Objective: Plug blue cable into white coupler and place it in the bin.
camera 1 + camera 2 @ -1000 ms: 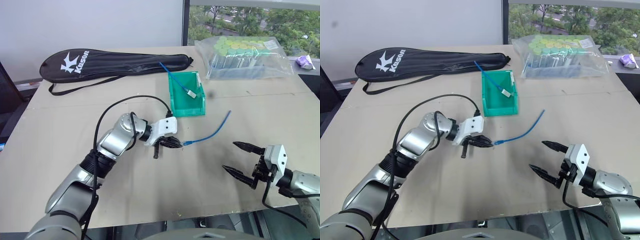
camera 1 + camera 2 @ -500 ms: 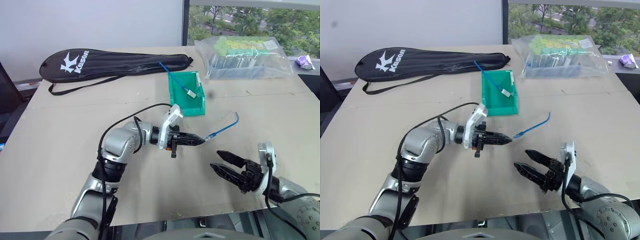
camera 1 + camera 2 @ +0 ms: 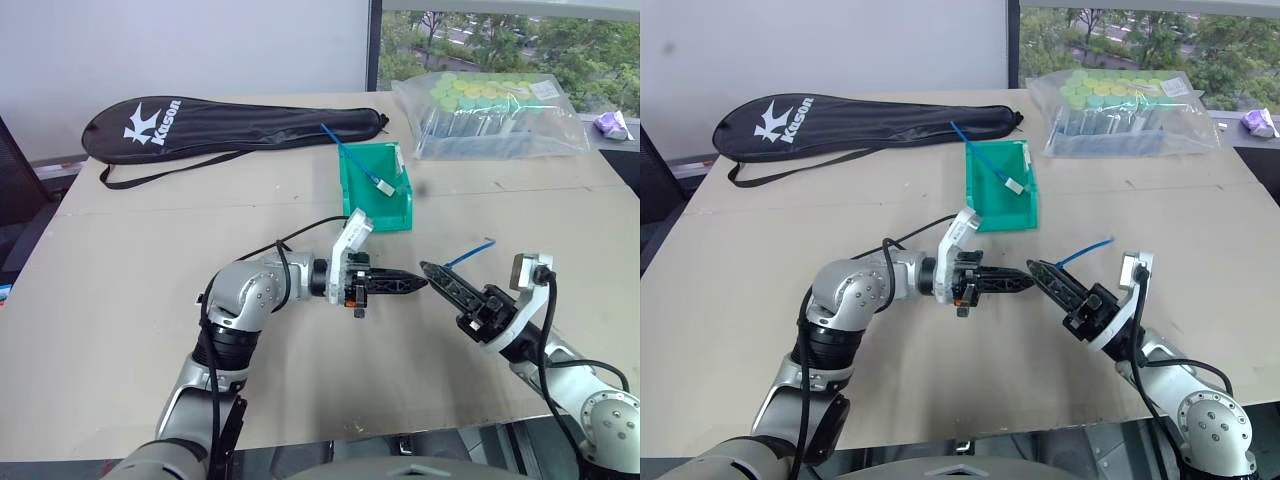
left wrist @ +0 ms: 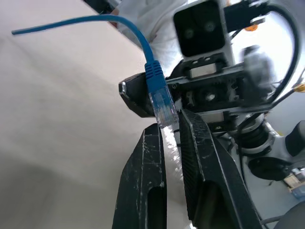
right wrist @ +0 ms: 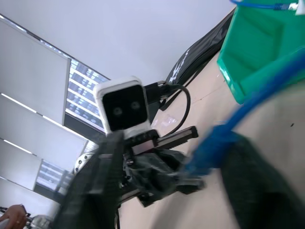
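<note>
Near the bottom of the frame, at lower right of the head view, the right tool (image 3: 443, 278) reaches up and left with its black fingers drawn close around the blue cable (image 4: 151, 71); whether they actually pinch it cannot be told. Just left of it, at centre, the left tool (image 3: 415, 284) lies level, pointing right, its fingers clamped on the cable's clear plug (image 4: 163, 109), as its wrist view shows. Both tools meet tip to tip above the table (image 3: 120, 300), and the cable's free end arcs up and right behind the right tool. Farther back, above centre, sits the green bin (image 3: 352, 192), holding another blue cable with a white coupler (image 3: 383, 186) at its end. At the far edge lie a black racket case (image 3: 220, 125), upper left, and a clear bag of green-capped tubes (image 3: 490, 115), upper right. The white coupler is on the other cable in the bin, so by my reading plugging is not yet done, and binning remains
</note>
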Action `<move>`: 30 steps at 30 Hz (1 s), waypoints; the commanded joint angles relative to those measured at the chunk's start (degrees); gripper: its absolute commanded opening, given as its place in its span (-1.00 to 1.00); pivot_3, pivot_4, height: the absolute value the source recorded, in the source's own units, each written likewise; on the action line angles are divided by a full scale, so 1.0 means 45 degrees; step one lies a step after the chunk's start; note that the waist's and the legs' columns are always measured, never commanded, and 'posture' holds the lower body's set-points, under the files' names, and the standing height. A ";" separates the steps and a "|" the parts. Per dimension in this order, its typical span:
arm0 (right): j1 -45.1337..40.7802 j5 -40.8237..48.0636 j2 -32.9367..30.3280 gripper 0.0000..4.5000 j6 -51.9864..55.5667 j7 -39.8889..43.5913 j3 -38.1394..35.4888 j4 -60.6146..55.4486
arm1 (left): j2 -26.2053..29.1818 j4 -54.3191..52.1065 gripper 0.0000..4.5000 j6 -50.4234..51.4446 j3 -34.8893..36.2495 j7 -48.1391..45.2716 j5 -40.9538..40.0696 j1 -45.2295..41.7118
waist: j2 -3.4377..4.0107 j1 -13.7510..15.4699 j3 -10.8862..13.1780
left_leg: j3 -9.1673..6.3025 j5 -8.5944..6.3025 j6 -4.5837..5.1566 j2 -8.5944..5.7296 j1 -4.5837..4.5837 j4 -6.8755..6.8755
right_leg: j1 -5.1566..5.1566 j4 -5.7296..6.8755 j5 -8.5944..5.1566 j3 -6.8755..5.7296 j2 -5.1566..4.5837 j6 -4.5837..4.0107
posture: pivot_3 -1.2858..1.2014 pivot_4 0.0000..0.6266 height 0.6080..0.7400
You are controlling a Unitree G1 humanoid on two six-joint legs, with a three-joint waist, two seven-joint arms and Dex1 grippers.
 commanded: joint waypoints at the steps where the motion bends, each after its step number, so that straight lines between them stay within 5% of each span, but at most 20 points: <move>1: -0.0009 0.0515 -0.0125 -0.63 -0.0065 0.0158 -0.0027 -0.0500 | -0.0090 -0.0091 -1.00 -0.0077 0.0216 0.0328 -0.0273 -0.0127 | 0.0000 -0.0002 0.0000 | 0.0000 0.0000 0.0000 -0.0001 0.0001 0.0000 | 0.0000 0.0000 0.0000 0.0000 0.0001 0.0000 | 0.03 -0.52 1.00; 4: -0.0016 0.0628 -0.0161 -0.99 -0.0098 0.0172 -0.0048 -0.0464 | -0.0201 -0.0060 -1.00 0.0030 0.0271 0.0488 -0.0542 -0.0095 | 0.0000 -0.0003 0.0000 | -0.0001 0.0000 0.0000 -0.0001 0.0001 -0.0002 | -0.0001 0.0001 0.0000 0.0000 0.0002 0.0000 | 0.03 -0.52 1.00; 10: -0.0249 0.1420 -0.0275 -0.99 -0.0201 0.0335 -0.0263 -0.0430 | 0.0121 -0.0475 -1.00 -0.0137 0.0106 -0.0032 -0.1031 0.0238 | 0.0000 -0.0007 0.0000 | 0.0002 0.0000 0.0000 0.0001 0.0001 -0.0002 | -0.0001 0.0000 0.0000 0.0003 0.0002 0.0000 | 0.03 -0.52 1.00; 16: -0.0561 0.1310 -0.0406 -1.00 -0.0393 0.0702 -0.0431 -0.0135 | 0.0204 -0.0581 0.34 -0.0686 0.0346 0.0587 -0.0705 0.0228 | 0.0000 -0.0001 0.0000 | 0.0000 0.0000 0.0000 0.0001 0.0001 -0.0003 | -0.0002 -0.0001 0.0000 0.0002 0.0002 -0.0001 | 0.03 -0.52 1.00; 24: -0.1876 -0.3292 0.0212 -1.00 -0.2677 0.2483 -0.0078 0.1175 | 0.1452 -0.4552 0.34 -0.2860 0.1417 0.2431 0.0311 0.1190 | 0.0001 -0.0028 0.0001 | 0.0013 0.0000 0.0000 0.0009 -0.0001 -0.0024 | -0.0017 -0.0011 0.0000 0.0018 0.0002 -0.0001 | 0.03 -0.52 1.00; 30: -0.2265 -0.5370 0.0274 -1.00 -0.3266 0.4317 0.0719 0.2371 | 0.2514 -0.7295 0.34 -0.4823 0.4243 0.5742 0.2845 0.2325 | 0.0001 -0.0033 0.0004 | 0.0016 0.0000 -0.0001 0.0029 0.0004 -0.0029 | -0.0018 -0.0014 0.0001 0.0023 0.0004 -0.0003 | 0.03 -0.52 1.00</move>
